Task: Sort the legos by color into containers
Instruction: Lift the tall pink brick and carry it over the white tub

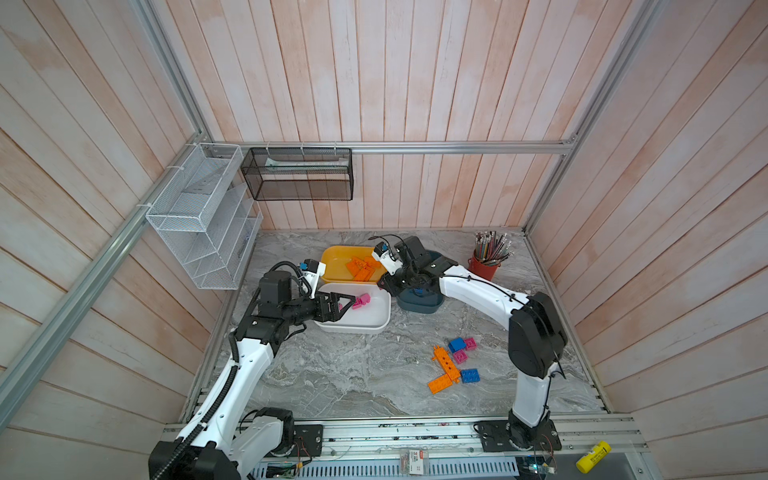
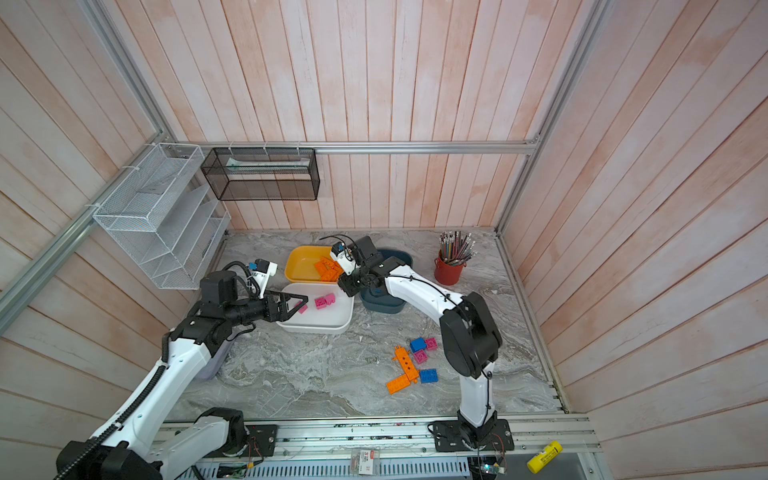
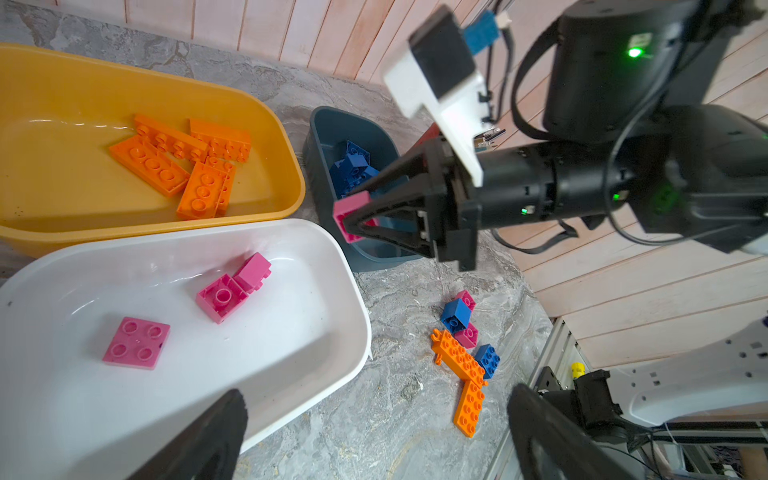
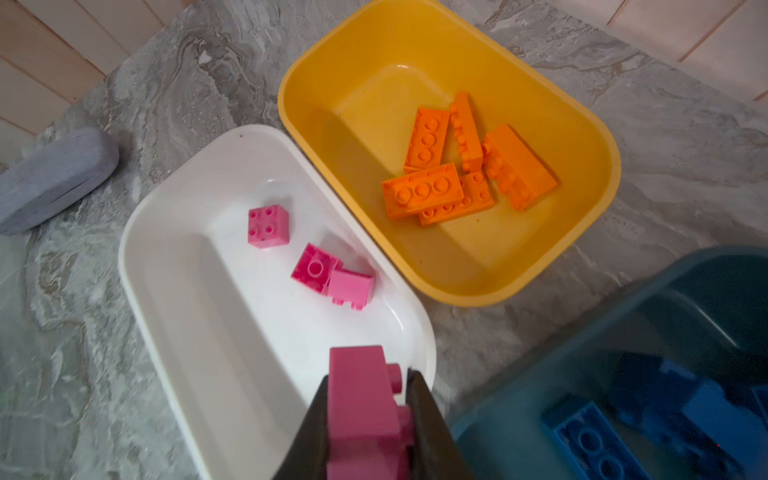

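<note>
The right gripper (image 4: 369,374) is pinching a pink brick (image 4: 361,407) by its sides, studs turned sideways, and the fingers are tight on it. Right below its tip is the end rim of the white tub (image 4: 137,232), so the brick hangs over the edge, not the middle. Further ahead in that tub lie three pink bricks (image 4: 316,268). The yellow tub (image 4: 457,270), with its orange pieces, sits just off to one side, and the teal tub (image 4: 623,299), holding blue ones, is close under the wrist.

I'd say the drop is next. It should push a little further over the white floor and dip low before letting go, or the brick may clip the rim and skip out.

The left gripper (image 3: 374,390) hangs spread wide and empty over the tub's far end, so watch that. Back toward the arm's base, loose bricks (image 1: 455,361) wait on the table.
</note>
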